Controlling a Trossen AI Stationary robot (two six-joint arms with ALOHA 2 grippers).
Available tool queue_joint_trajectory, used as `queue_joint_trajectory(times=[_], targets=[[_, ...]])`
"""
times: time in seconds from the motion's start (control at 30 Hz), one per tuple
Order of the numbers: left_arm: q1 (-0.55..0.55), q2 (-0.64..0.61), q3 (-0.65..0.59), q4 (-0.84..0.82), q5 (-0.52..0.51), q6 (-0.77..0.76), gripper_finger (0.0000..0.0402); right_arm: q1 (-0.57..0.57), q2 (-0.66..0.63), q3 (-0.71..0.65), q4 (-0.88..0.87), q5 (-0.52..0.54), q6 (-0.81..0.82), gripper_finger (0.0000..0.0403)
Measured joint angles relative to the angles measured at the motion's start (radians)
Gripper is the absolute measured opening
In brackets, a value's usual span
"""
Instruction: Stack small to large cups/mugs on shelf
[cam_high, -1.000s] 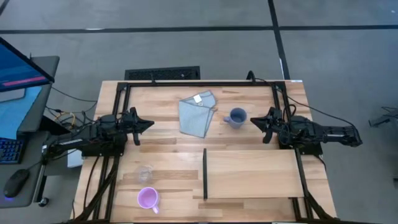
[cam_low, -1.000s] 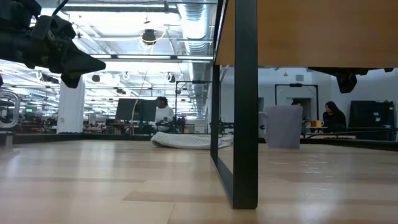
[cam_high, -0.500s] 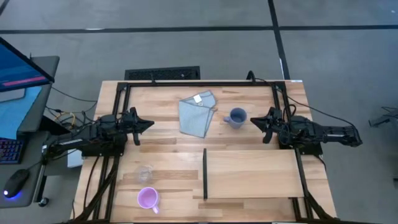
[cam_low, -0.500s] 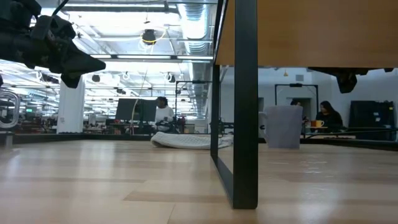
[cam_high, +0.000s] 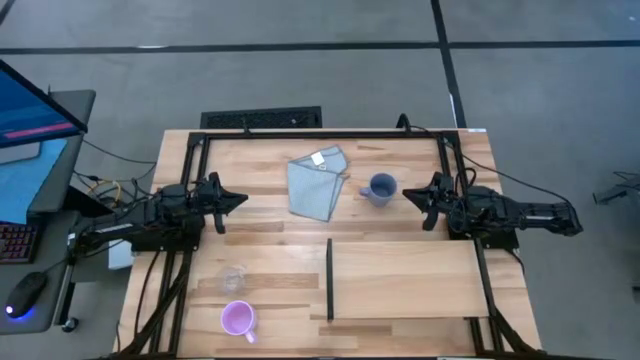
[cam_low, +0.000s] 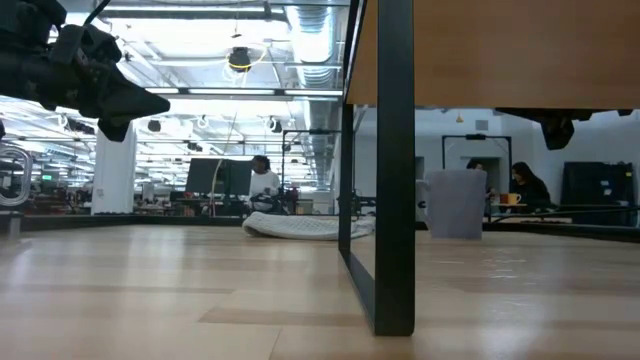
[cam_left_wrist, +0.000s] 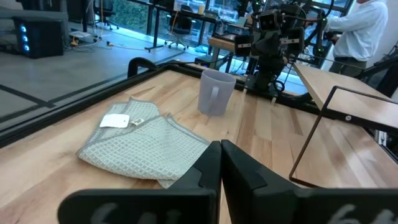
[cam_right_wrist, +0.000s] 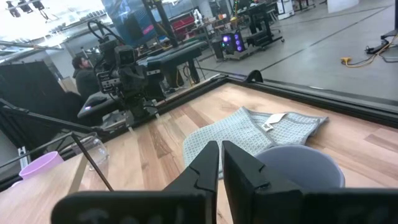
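A wooden table seen from above. At the left edge, the left gripper (cam_high: 236, 198) hovers with its fingers pressed together, holding nothing. Below it, near the front-left corner, stand the clear cup (cam_high: 232, 278) and the pink mug (cam_high: 237, 319). A folded cloth (cam_high: 316, 184) lies at centre back, with the blue mug (cam_high: 379, 188) just beside it. The shelf (cam_high: 405, 279) sits empty at front right. The right gripper (cam_high: 409, 196) hovers near the blue mug, fingers nearly together, empty.
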Motion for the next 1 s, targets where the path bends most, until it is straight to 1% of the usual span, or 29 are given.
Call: queue_joint_trajectory(times=[0.87, 1.0], targets=[[0.000, 0.000, 0.000, 0.000, 0.000, 0.000, 0.0000, 0.000, 0.000, 0.000, 0.002, 0.004, -0.001, 0.0044], [0.000, 0.000, 0.000, 0.000, 0.000, -0.001, 0.0000, -0.018, 0.000, -0.002, 0.025, 0.125, -0.009, 0.0044]])
